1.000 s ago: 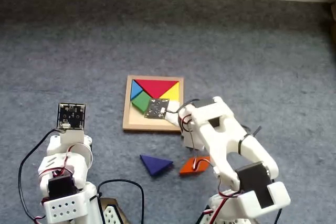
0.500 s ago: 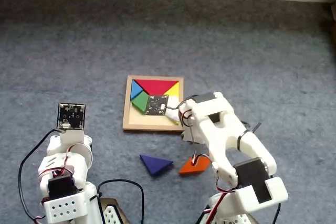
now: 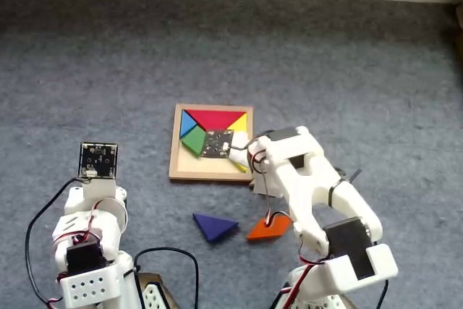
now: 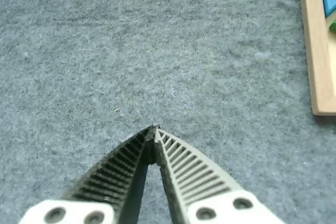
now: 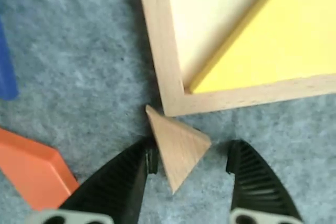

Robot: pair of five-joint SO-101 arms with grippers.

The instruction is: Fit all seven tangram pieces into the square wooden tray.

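The square wooden tray (image 3: 176,164) holds blue (image 3: 188,122), red (image 3: 215,119), green (image 3: 192,141) and yellow (image 3: 240,129) pieces. My right arm (image 3: 293,168) reaches over the tray's near right corner. In the right wrist view, my right gripper (image 5: 191,153) is open around a small plain-wood triangle (image 5: 179,146), which lies on the carpet just outside the tray corner (image 5: 170,100). One finger (image 5: 131,177) touches the triangle. The yellow piece (image 5: 273,35) lies inside that corner. My left gripper (image 4: 153,132) is shut and empty over bare carpet, left of the tray edge (image 4: 314,51).
A purple triangle (image 3: 215,226) and an orange piece (image 3: 268,229) lie on the grey carpet in front of the tray, between the two arm bases. The orange piece (image 5: 32,171) is close beside my right gripper. The left arm (image 3: 94,204) stays at the near left.
My right arm has stayed in nearly the same place, over the tray's near right corner. The left arm and the loose pieces have not moved.
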